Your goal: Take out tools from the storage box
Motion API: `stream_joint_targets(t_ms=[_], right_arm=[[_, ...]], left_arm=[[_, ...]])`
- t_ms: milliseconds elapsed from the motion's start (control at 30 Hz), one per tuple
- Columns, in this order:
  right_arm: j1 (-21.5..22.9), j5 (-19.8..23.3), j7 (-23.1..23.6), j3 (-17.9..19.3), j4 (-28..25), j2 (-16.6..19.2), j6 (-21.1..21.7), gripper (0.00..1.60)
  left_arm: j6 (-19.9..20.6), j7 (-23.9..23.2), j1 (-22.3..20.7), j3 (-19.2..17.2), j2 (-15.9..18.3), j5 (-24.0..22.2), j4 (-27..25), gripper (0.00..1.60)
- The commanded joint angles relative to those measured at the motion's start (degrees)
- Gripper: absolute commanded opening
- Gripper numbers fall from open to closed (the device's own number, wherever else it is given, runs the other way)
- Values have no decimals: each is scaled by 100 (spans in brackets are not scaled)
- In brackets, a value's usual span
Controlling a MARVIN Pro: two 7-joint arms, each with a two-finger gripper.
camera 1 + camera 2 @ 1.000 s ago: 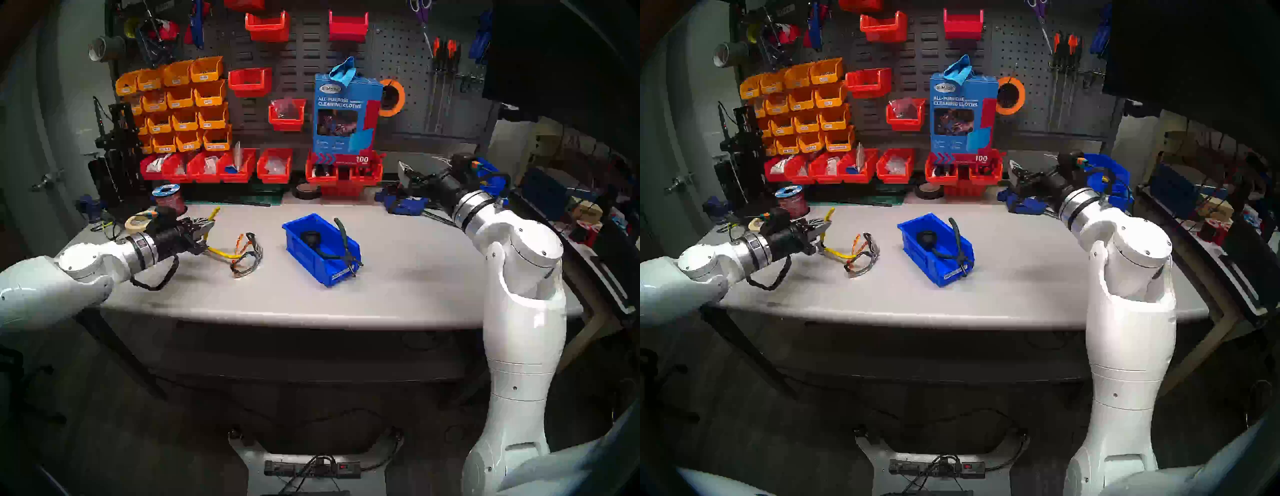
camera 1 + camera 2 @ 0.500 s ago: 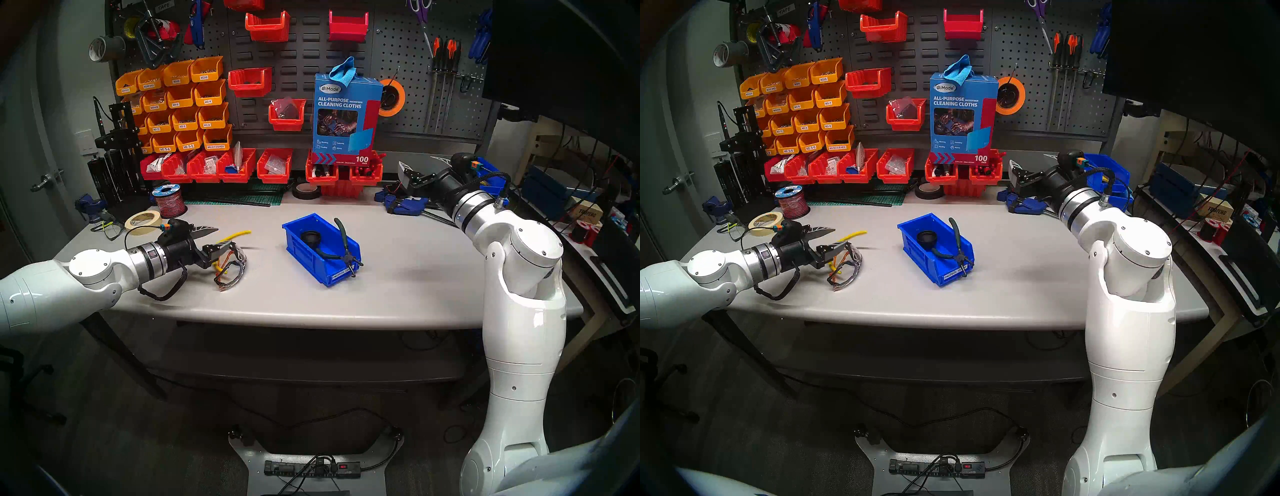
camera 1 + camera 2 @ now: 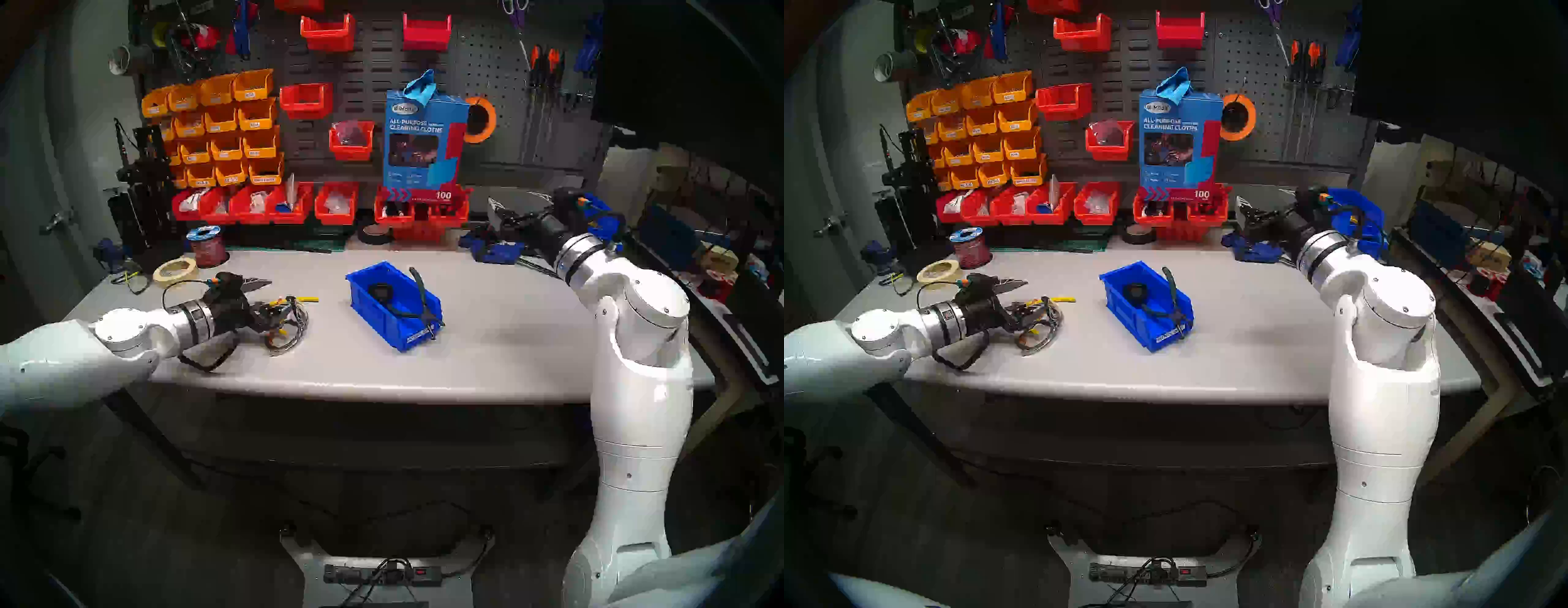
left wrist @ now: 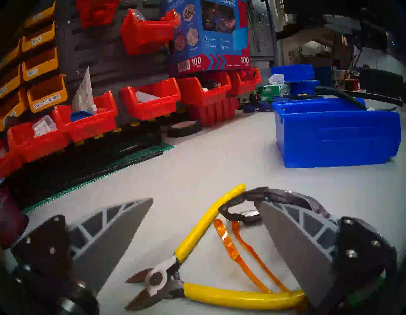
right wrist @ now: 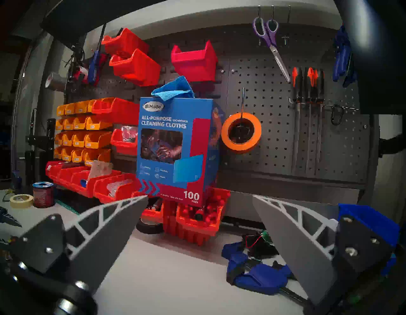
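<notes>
Left gripper [image 4: 204, 202] was spread wide, cutters [image 4: 219, 294] lying loose between its fingers, glasses [image 4: 274, 198] at 1 o'clock. Right gripper [image 5: 200, 200] gaped empty (way off). Pliers [image 3: 418, 308] sat in the bin [image 3: 403, 335].

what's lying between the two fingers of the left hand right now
In the left wrist view, the yellow-handled cutters lie on the table between the open left hand's fingers, with the safety glasses' orange arms beside them.

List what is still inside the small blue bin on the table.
Inside the blue bin lie a black round cup-shaped piece and dark green-handled pliers, whose jaws poke over the labelled front lip. The bin floor beneath them is hidden.
</notes>
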Motion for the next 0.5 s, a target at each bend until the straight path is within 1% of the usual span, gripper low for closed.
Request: stream_joint_targets(t_ms=[0,300,467], right_arm=[[76,6,4,-9,-72,-2,-7,160],[80,-18,27,2,-71,-23,-8,160],[83,-31,38,8,-72,-34,-5,160]], left_arm=[[-33,-139,-236,-216,190,-154,-240,160],[-94,-376,-379,-431,634,-402,-790,160],[-23,-424,-412,-475,754,-412,-877,160]])
